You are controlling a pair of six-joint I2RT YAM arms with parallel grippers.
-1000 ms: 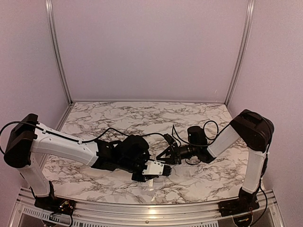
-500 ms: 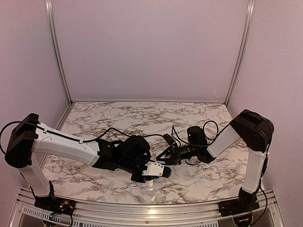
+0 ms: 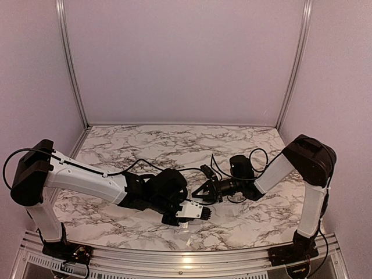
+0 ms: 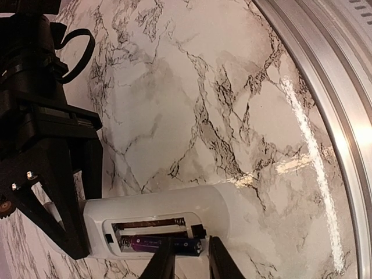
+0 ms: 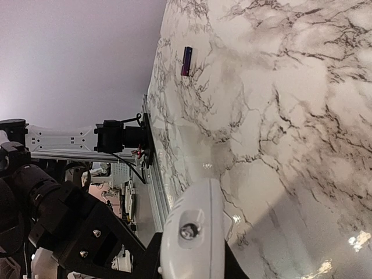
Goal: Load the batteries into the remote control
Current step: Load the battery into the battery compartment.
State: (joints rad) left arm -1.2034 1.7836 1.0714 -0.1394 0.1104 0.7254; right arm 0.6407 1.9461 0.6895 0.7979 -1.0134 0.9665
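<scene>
The white remote control (image 4: pixel 174 206) lies back up with its battery bay open; it also shows in the top view (image 3: pixel 192 211). One dark purple-blue battery (image 4: pixel 145 244) lies in the bay's near slot; the far slot is empty. My left gripper (image 4: pixel 189 258) hovers over that battery's end, fingers slightly apart, one finger (image 4: pixel 165 261) overlapping it. My right gripper (image 5: pixel 190 258) is shut on the remote's other end (image 5: pixel 192 226), seen in the top view (image 3: pixel 203 193). The second battery (image 5: pixel 186 61) lies loose on the marble, far off.
The marble table (image 3: pixel 174 145) ends in a metal rail (image 4: pixel 343 116) close to the remote. Black cables (image 3: pixel 218 165) loop on the table by the right arm. Pale walls enclose the back and sides.
My left arm has come down slightly, and the remote has stayed in place. The right gripper has barely moved.
</scene>
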